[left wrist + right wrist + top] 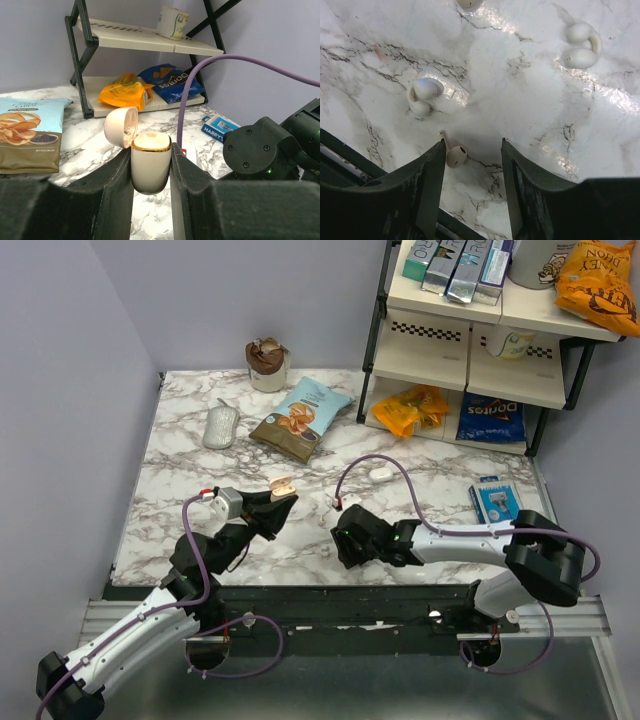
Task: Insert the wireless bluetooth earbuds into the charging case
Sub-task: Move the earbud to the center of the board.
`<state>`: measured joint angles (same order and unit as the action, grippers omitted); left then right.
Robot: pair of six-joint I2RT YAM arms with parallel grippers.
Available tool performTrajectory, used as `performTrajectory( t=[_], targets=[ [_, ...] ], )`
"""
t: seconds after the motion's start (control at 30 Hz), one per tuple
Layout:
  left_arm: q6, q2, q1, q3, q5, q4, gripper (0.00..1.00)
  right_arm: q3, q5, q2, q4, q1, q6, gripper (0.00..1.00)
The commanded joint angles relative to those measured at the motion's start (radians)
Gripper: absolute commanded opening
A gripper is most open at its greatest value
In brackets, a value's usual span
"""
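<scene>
Between the right gripper's (472, 146) parted fingers (427, 186), one earbud (455, 156), maybe touching.

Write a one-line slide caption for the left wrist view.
Left tool grips a cream, gold-rimmed, pebble-shaped plastic charging case, hinged open.

The table (180, 500) is white marble veined with grey. The charging case (150, 175) is cream with a thin gold rim. The left gripper (150, 150) and right gripper (472, 145) are both matte black. At the lower centre of the right wrist view an earbud (454, 156) is cream-beige, and two clip-shaped buds (422, 92) above it are glossy white. The cable (400, 470) is purple. A chip bag (300, 418) is pale blue over brown, another bag (410, 408) orange, the Doritos bag (491, 418) deep blue. The shelf (430, 355) is cream, framed in black, with a black-and-white checked strip.
</scene>
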<state>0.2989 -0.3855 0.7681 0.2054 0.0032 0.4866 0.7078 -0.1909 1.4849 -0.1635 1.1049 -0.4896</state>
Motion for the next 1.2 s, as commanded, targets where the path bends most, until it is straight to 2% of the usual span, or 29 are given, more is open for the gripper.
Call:
performTrajectory(
  t=[0.0, 0.3, 0.4, 0.6, 0.87, 1.07, 1.17],
  targets=[
    [-0.009, 0.011, 0.007, 0.031, -0.019, 0.006, 0.0, -0.018, 0.033, -0.034, -0.044, 0.006, -0.004, 0.57],
    [-0.009, 0.013, 0.01, 0.031, -0.019, 0.009, 0.0, -0.057, 0.117, -0.054, 0.025, 0.033, 0.054, 0.63],
    [-0.007, 0.013, 0.011, 0.028, -0.019, 0.01, 0.0, -0.045, 0.127, -0.023, 0.015, 0.036, 0.063, 0.62],
    [-0.003, 0.007, 0.013, 0.029, -0.016, 0.009, 0.0, -0.031, 0.059, 0.014, -0.013, 0.039, 0.054, 0.45],
    [-0.004, 0.01, 0.014, 0.031, -0.019, 0.006, 0.0, -0.024, -0.034, 0.02, -0.044, 0.038, 0.059, 0.29],
    [-0.004, 0.008, 0.014, 0.035, -0.019, 0.006, 0.0, 0.007, -0.122, -0.002, -0.079, 0.01, 0.106, 0.24],
    [-0.004, -0.001, 0.014, 0.035, -0.016, 0.017, 0.0, 0.054, -0.134, 0.003, -0.096, -0.048, 0.163, 0.23]
  ],
)
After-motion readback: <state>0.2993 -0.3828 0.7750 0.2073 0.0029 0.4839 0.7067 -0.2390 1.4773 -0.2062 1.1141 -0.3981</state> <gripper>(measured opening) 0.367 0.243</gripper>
